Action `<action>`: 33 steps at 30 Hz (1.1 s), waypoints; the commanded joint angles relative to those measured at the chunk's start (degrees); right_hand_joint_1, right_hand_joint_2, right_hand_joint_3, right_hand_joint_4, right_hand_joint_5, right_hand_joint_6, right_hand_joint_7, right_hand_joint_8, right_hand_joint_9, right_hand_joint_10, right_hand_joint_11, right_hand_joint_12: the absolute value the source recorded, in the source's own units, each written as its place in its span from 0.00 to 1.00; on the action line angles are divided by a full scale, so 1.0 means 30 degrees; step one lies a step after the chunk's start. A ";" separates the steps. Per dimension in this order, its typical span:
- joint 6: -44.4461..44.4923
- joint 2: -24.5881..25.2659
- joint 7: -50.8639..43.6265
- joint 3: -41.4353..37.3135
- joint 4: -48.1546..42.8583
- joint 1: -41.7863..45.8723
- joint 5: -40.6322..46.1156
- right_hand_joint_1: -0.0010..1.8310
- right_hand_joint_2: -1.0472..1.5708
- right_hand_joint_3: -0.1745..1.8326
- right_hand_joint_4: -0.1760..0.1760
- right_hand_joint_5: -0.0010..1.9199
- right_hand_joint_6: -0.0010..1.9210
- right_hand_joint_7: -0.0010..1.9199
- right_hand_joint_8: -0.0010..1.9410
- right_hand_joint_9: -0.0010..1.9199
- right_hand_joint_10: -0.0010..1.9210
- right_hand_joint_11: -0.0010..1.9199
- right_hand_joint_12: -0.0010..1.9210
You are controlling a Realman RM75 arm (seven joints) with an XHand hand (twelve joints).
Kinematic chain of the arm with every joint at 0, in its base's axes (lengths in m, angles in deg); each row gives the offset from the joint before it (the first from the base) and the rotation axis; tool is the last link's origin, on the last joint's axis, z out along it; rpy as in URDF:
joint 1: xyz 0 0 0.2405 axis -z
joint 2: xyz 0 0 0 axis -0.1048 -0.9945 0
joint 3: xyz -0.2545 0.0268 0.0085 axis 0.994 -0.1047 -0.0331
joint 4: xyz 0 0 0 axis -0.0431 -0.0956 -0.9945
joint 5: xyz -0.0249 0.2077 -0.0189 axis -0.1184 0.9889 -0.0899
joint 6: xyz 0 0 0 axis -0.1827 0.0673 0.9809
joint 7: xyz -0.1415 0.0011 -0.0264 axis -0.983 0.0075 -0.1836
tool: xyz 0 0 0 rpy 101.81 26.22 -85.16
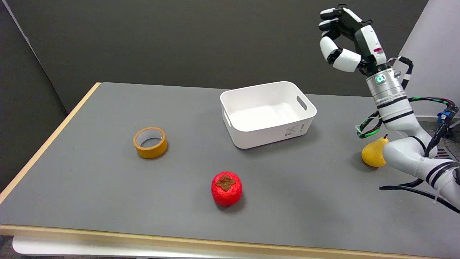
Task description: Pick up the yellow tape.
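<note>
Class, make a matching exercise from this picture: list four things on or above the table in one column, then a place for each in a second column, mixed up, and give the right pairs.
Things
1. round yellow tape roll
2. red persimmon-shaped fruit
3. white rectangular plastic bin
4. black-and-white right hand

Places
A. raised in the air at the upper right, holding nothing
B. on the table's left part, lying flat
C. at the table's far middle, nothing visible in it
D. near the front edge, in the middle

Pairs: 1-B, 2-D, 3-C, 4-A
</note>
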 commanded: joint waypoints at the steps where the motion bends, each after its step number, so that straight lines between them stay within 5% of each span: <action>1: -0.2009 0.0032 -0.0125 0.2820 -0.3631 -0.2692 -0.4882 0.37 0.68 0.55 0.81 0.17 0.35 0.27 0.31 0.26 0.52 0.18 0.75; 7: -0.6766 0.1400 -0.0184 0.6691 -0.6476 -0.5645 -0.7706 0.38 0.67 0.56 0.80 0.16 0.31 0.25 0.28 0.23 0.48 0.16 0.74; 16: -1.0842 0.5217 -0.1632 0.9867 -0.6838 -0.7544 -1.0713 0.37 0.66 0.56 0.77 0.13 0.27 0.22 0.24 0.20 0.44 0.13 0.71; 33: -1.4333 1.1455 -0.8015 1.3319 -0.2286 -0.8773 -1.3039 0.35 0.65 0.55 0.69 0.08 0.19 0.13 0.15 0.10 0.33 0.06 0.62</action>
